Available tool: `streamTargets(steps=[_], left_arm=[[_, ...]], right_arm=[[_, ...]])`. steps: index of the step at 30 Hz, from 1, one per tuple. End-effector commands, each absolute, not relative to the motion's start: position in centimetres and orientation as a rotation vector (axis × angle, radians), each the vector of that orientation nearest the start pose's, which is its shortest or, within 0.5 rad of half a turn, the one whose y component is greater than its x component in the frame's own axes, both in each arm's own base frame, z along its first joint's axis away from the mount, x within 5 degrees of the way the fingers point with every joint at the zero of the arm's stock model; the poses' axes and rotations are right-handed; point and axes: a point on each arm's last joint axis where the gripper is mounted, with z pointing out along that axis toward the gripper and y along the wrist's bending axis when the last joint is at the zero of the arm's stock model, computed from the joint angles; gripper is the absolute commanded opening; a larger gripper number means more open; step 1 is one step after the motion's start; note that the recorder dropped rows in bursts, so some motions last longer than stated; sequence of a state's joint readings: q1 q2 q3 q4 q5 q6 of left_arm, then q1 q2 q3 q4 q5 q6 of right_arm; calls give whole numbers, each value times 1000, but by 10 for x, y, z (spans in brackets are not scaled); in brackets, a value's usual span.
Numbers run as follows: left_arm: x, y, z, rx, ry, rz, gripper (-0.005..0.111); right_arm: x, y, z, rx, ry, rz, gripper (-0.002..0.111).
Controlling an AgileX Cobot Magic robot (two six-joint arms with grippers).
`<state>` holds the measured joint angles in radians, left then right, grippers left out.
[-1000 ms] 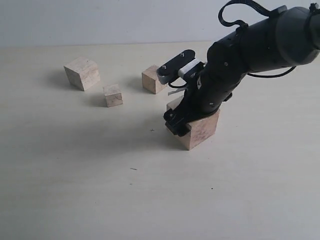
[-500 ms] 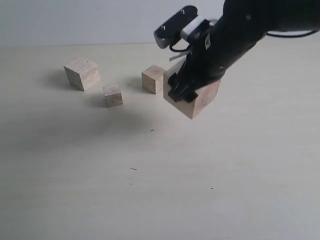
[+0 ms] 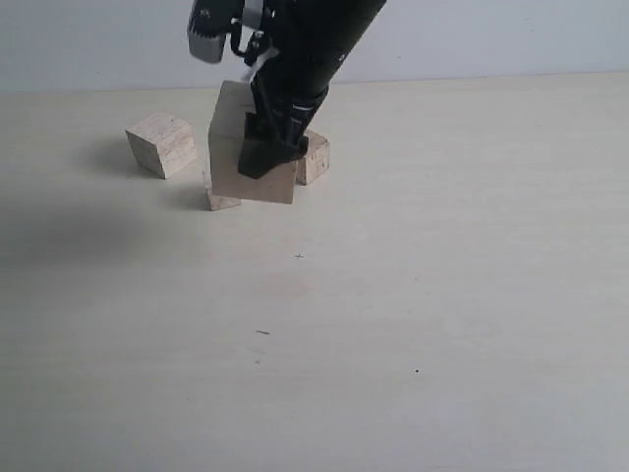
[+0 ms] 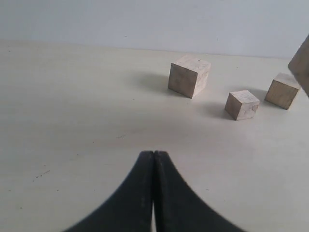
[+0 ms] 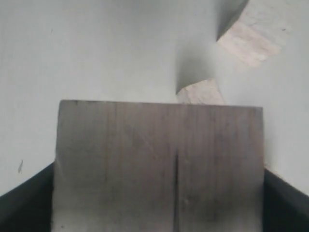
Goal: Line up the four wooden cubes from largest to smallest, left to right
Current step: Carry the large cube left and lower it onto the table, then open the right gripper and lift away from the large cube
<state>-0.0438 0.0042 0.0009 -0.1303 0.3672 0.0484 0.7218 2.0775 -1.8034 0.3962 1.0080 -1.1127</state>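
Pale unpainted wood makes up all four cubes, each a different size, and three of them rest on the cream tabletop [image 3: 413, 334] while one is held in the air. The right gripper [image 3: 263, 147], on a black arm that reaches down from the top middle to the left of centre in the exterior view, pinches the largest cube [image 3: 231, 147] between its two jaws, which stand wide apart against opposite faces. In the right wrist view this cube fills the lower frame, with a dark finger [image 5: 282, 203] at each bottom corner and a thin dark slit [image 5: 176, 188] running down the face toward the camera. The cube hangs above the table, and in the exterior view it covers most of the smallest cube [image 3: 218, 202] and the left edge of the third-largest cube [image 3: 314, 157]. The second-largest cube [image 3: 162, 143] sits alone farthest left, near the back, apart from the others. The smallest lies just to its right and slightly nearer, and the third-largest stands further right again, about level with the second-largest. The left gripper [image 4: 153, 193] has its two black fingers pressed together with nothing between them, well above bare table. Its camera looks toward the three resting cubes, and one corner of the held cube shows at the frame's edge.
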Motion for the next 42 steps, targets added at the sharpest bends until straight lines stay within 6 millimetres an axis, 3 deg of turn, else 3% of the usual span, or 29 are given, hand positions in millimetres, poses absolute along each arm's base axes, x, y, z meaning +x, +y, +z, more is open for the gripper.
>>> streamTargets(steps=[1, 7, 10, 19, 33, 42], left_arm=[[53, -7, 181, 6, 1842, -135, 0], [53, -7, 181, 6, 1842, -135, 0], [53, -7, 181, 6, 1842, -135, 0], [53, -7, 181, 6, 1842, -135, 0], [53, -7, 181, 6, 1842, -135, 0], [53, -7, 181, 6, 1842, -135, 0]], right_arm=[[327, 339, 232, -2147, 1661, 424, 0], [308, 371, 203, -2223, 1614, 441, 0], [314, 375, 182, -2152, 1746, 441, 0], [314, 380, 182, -2082, 1761, 488, 0], [316, 381, 152, -2116, 1819, 505, 0], [317, 382, 150, -2109, 1821, 504, 0]])
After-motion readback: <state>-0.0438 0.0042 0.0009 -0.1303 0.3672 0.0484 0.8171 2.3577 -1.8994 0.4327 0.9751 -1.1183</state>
